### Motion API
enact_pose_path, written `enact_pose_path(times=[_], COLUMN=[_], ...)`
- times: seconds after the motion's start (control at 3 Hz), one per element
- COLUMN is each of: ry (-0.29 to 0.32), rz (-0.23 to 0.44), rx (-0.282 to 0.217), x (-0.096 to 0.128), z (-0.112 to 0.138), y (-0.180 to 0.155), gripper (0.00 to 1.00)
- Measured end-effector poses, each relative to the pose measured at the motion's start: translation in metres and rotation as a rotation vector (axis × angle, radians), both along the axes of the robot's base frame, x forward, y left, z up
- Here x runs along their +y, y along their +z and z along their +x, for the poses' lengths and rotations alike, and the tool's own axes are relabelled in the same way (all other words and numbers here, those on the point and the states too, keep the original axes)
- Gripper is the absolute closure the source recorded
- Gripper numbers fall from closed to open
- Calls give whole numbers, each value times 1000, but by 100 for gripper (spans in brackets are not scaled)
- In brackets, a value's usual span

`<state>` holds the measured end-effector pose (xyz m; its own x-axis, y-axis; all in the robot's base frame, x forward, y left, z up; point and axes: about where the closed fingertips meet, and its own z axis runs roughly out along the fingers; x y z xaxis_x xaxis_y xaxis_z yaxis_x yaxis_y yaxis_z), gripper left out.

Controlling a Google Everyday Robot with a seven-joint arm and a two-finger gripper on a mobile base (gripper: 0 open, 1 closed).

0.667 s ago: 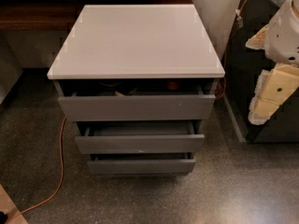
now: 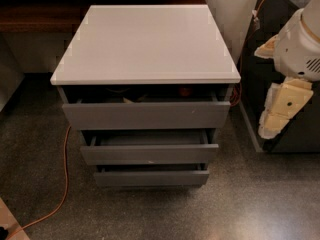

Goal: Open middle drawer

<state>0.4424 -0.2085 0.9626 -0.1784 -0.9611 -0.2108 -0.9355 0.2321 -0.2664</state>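
The gripper [image 2: 281, 109] hung right of the cabinet [image 2: 145, 44], well apart from it; it was open; the middle drawer [image 2: 149, 154] sat partly out beneath the top drawer [image 2: 145, 115]; best catch its upper edge centrally and pull straight, I reckoned.

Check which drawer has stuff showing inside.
Top drawer: items visible in its gap. Middle drawer shows bare floor, bottom drawer only dark. Pincer hangs right of the cabinet.

Speckled dark floor [image 2: 40, 184] with an orange cable [image 2: 65, 169] at left, a brown wooden ledge [image 2: 35, 16] and pale wall [image 2: 235, 19] behind.
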Motion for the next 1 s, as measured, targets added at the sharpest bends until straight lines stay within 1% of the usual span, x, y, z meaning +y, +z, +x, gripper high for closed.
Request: enact_pose_path(times=[0.33,0.67,1.0], ry=[-6,28,75], rz=[-7,-8,10], rx=[5,-8,-27], x=[6,11,17], z=[0,5,13], y=[-15,-38,-65], gripper=[0,0,0])
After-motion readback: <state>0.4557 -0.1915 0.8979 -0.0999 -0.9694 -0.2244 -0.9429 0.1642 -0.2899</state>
